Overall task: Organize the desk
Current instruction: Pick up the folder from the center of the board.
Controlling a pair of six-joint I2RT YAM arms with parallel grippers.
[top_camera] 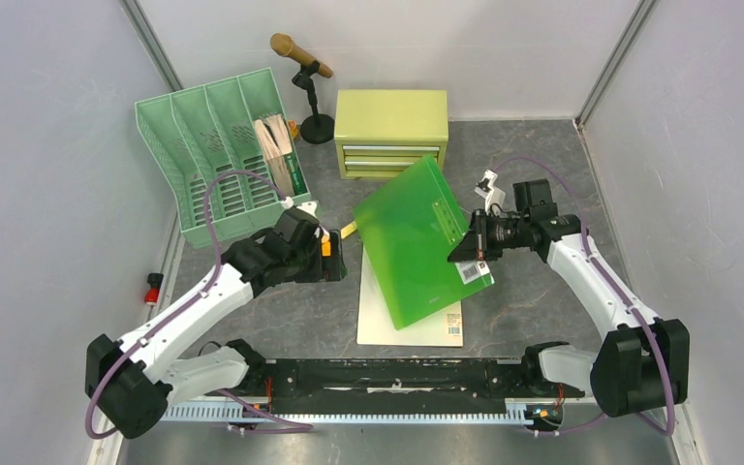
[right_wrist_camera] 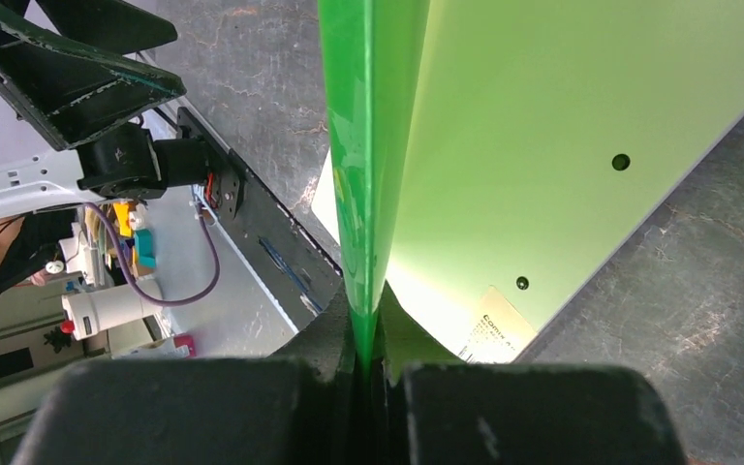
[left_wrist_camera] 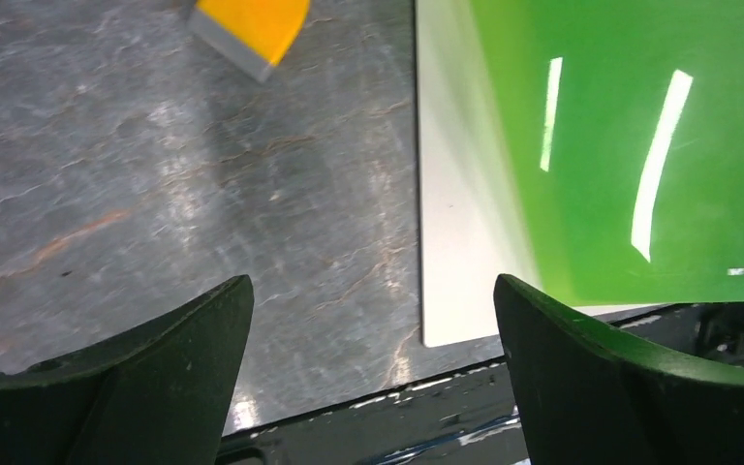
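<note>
R tool [top_camera: 466, 248] clamps green folder [top_camera: 412, 242], barcode label [top_camera: 472, 272]

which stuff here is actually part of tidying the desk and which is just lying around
Likely in the job: green folder, pinched in the right claw; white sheet below it; green file rack; the desk.
Lying about: microphone on its stand; small two-drawer cabinet; red object at the desk's left edge.
</note>
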